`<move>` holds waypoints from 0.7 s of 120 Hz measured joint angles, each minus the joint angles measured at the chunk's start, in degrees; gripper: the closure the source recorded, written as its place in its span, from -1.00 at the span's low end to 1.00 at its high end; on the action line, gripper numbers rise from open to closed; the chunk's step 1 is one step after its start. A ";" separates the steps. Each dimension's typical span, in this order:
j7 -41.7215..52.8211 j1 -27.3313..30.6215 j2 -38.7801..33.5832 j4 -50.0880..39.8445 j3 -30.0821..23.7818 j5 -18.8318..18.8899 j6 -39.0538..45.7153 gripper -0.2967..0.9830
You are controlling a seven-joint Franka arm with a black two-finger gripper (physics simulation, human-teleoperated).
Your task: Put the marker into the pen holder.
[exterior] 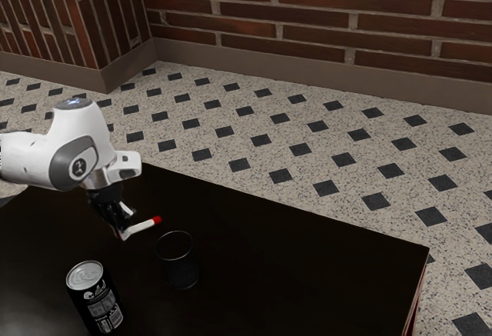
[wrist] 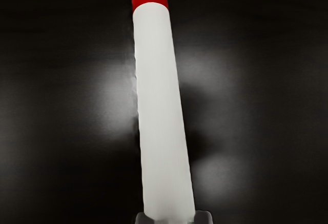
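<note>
The tool (exterior: 121,230) pinches the white marker (exterior: 141,228) between both fingertips, over the dark bench (exterior: 269,274); the marker's red end points toward the exterior view's right. Dark pen holder (exterior: 178,265), upright, near the marker; black drink can (exterior: 98,299), standing nearby.

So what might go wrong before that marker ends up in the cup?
The marker lies nearly level, so unless the gripper tips it upright, it could catch on the rim of the dark cup and perhaps knock it over.

It is pinched near one end, with the red end sticking out, so a bump could twist it loose.

The can stands near the cup, so a sideways swing might hit it.
</note>
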 joint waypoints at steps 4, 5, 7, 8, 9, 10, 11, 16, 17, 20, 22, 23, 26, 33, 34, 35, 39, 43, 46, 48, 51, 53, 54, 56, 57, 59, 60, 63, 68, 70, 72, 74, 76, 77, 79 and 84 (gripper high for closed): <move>-0.13 -0.52 -0.51 0.42 -0.27 0.09 -0.56 0.67; -0.16 -0.65 -0.61 0.51 -0.36 0.11 -0.69 0.67; -0.22 -0.86 -0.80 0.72 -0.59 0.14 -0.93 0.68; -0.25 -0.98 -0.87 0.83 -0.71 0.15 -1.05 0.68; -0.28 -1.11 -0.93 0.98 -0.80 0.17 -1.19 0.68; -0.31 -1.23 -0.99 1.15 -0.90 0.19 -1.34 0.68; -0.33 -1.35 -1.03 1.33 -0.98 0.20 -1.49 0.68; -0.49 -1.64 -1.38 2.30 -1.69 0.29 -2.30 0.68; -0.52 -1.67 -1.51 2.53 -1.85 0.31 -2.50 0.68; -0.63 -1.75 -1.93 3.19 -2.32 0.38 -3.12 0.69; -0.72 -1.80 -2.18 3.64 -2.61 0.45 -3.55 0.69; -0.76 -1.83 -2.30 3.85 -2.72 0.48 -3.77 0.69; -0.88 -1.94 -2.63 4.38 -2.96 0.57 -4.41 0.69; -1.14 -1.95 -3.09 5.29 -3.28 0.72 -5.80 0.69; -1.17 -1.94 -3.16 5.42 -3.31 0.73 -6.01 0.69; -1.20 -1.92 -3.24 5.55 -3.34 0.74 -6.21 0.69; -1.31 -1.76 -3.65 6.12 -3.67 0.77 -7.11 0.69; -1.42 -1.79 -3.91 6.79 -3.91 0.80 -8.06 0.69; -1.48 -1.78 -4.02 7.41 -4.08 0.80 -8.85 0.69; -1.51 -1.77 -4.08 7.83 -4.22 0.81 -9.39 0.69; -1.57 -1.75 -4.16 8.54 -4.50 0.88 -10.27 0.69; -1.61 -1.78 -4.23 9.08 -4.65 0.94 -10.92 0.69; -1.63 -1.77 -4.27 9.39 -4.76 0.97 -11.27 0.69; -1.68 -1.77 -4.35 9.96 -4.93 1.02 -11.96 0.69; -1.70 -1.79 -4.38 10.26 -5.01 1.04 -12.32 0.69; -1.73 -1.78 -4.42 10.87 -5.20 1.08 -13.04 0.69; -1.75 -1.75 -4.44 11.18 -5.32 1.09 -13.40 0.69; -1.81 -1.77 -4.48 12.11 -5.64 1.15 -14.50 0.69; -1.94 -1.76 -4.52 13.42 -6.21 1.35 -16.41 0.69; -2.01 -1.79 -4.59 13.90 -6.44 1.46 -17.20 0.69; -2.08 -1.80 -4.71 14.28 -6.67 1.57 -17.97 0.69; -2.15 -1.79 -4.90 14.57 -6.93 1.67 -18.70 0.69; -2.22 -1.80 -5.11 14.76 -7.14 1.76 -19.41 0.69; -2.26 -1.82 -5.20 14.83 -7.22 1.80 -19.76 0.69; -2.34 -1.83 -5.41 14.97 -7.38 1.87 -20.46 0.69; -2.53 -1.82 -6.09 15.13 -7.68 2.01 -22.08 0.69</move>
